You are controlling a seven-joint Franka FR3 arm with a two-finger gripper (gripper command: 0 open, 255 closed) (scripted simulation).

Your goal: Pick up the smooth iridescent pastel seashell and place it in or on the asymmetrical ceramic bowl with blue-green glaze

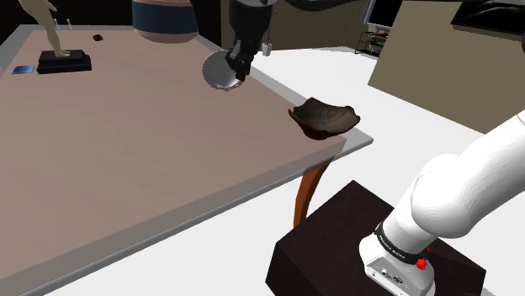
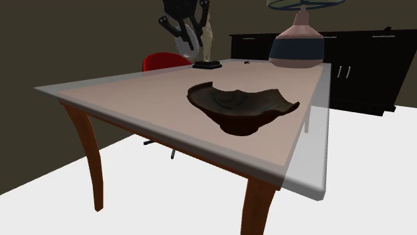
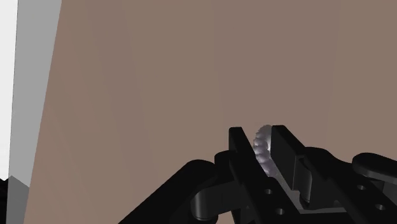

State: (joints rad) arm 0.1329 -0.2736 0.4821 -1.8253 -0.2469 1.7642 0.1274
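No readable text, faint pale lettering on the arm's dark band point(image 1: 394, 245), too small to read

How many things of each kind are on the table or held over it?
Pale grey scalloped seashell, clasped in the black hand: 1
Dark brown uneven bowl: 1
Pink and navy round lamp base: 1
Beige figurine on black base: 1
Small flat blue card: 1
Small dark object: 1
Total: 6
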